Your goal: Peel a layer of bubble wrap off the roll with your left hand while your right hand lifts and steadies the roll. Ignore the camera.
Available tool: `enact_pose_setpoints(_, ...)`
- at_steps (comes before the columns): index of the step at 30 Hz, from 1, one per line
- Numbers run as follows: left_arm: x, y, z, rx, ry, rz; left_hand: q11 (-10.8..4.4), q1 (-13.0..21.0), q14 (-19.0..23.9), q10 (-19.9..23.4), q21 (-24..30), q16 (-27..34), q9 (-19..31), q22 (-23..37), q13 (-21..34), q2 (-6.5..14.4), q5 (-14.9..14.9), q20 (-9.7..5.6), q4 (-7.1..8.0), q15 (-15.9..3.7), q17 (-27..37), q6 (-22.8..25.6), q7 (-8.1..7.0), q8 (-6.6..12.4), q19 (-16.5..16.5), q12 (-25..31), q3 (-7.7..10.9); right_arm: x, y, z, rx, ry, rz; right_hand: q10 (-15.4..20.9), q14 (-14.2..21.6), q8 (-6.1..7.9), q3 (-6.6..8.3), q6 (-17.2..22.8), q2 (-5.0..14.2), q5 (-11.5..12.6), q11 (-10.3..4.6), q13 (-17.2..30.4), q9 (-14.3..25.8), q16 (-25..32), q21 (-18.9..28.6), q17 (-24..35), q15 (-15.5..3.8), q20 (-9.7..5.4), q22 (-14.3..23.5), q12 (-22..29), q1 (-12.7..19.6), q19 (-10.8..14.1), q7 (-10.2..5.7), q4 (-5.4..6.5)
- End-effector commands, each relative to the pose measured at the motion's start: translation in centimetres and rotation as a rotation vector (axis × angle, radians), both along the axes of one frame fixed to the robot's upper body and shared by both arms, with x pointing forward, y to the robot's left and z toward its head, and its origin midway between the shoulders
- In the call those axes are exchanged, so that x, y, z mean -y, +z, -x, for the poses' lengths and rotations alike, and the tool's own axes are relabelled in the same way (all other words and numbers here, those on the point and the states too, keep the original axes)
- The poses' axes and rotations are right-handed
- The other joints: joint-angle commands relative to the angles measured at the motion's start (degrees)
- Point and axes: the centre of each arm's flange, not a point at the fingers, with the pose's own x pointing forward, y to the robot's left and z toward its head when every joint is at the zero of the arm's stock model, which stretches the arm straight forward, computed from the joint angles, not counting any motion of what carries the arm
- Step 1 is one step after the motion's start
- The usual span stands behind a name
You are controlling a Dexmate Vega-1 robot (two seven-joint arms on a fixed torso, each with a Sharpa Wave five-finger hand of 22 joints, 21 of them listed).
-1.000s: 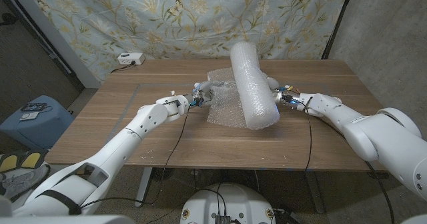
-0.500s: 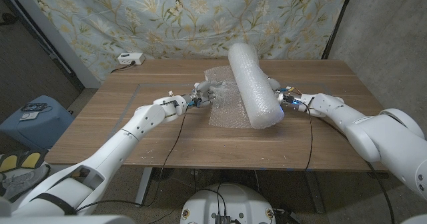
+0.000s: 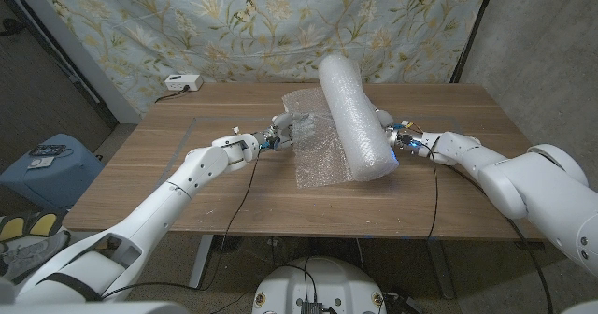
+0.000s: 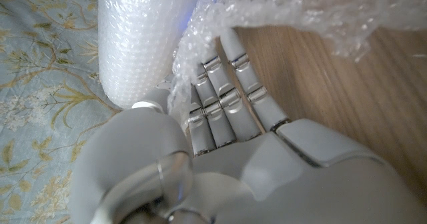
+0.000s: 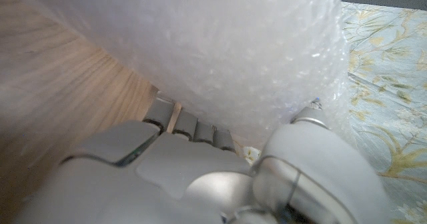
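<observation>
Right hand [image 3: 400, 136] fingers steady the tilted bubble wrap roll [image 3: 353, 118]; left hand [image 3: 278, 132] fingers pinch its loose sheet [image 3: 313, 155] over the surface [image 3: 187, 164].

Count: one bubble wrap roll [image 3: 353, 118], with one loose sheet [image 3: 315, 146] peeled off it and held above the one wooden table [image 3: 187, 178]. Two robot hands: left hand [image 3: 282, 130], right hand [image 3: 391, 132]. Also one white box [image 3: 182, 83] at the far left table corner, and one floral backdrop cloth [image 3: 234, 24].
</observation>
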Motion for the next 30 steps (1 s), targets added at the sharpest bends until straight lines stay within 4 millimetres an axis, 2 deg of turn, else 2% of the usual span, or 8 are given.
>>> enact_pose_setpoints(1,0.0,0.0,0.4,-0.004,-0.002,-0.005,-0.82,-0.4,0.1,1.5,0.4,-0.1,0.1,0.0,0.1,-0.2,0.1,-0.33,0.43,-0.2,0.2,0.3,0.35,0.01,-0.2,-0.3,0.17,0.6,-0.6,0.4,-0.018,0.011,-0.003,-0.4,-0.4,-0.23,-0.3,-0.8,0.0,0.4,0.29,0.1,0.1,0.2,-0.1,0.0,0.06,0.12,0.3,-0.3,-0.5,0.1,1.25,0.01)
enact_pose_setpoints(12,-0.1,-0.2,0.8,-0.005,0.009,0.001,-0.73,-0.5,0.1,1.5,0.7,-0.2,0.2,-0.1,0.2,-0.2,0.0,-0.35,0.44,-0.14,0.2,0.4,0.27,-0.12,-0.3,-0.3,0.16,1.1,-1.0,0.5,-0.04,0.016,0.004,-0.9,-1.0,-0.36,-0.8,-1.7,-0.17,0.5,1.08,0.2,0.1,0.4,-0.4,-0.4,0.66,0.36,0.3,-1.0,-1.9,0.2,1.79,0.49)
enact_pose_setpoints(30,-0.4,-0.3,1.4,-0.007,0.018,0.005,-0.85,-0.4,0.2,1.6,1.1,-0.3,0.3,-0.1,0.2,-0.2,0.1,-0.35,0.43,-0.25,0.3,0.4,0.3,-0.33,-0.4,-0.6,0.21,2.0,-1.8,0.9,-0.098,0.011,0.012,-1.1,-1.3,-0.13,-1.71,-1.9,-0.16,0.9,1.5,0.3,0.0,0.8,-0.7,-0.8,1.2,0.4,0.3,-1.7,-4.5,0.5,2.39,1.62)
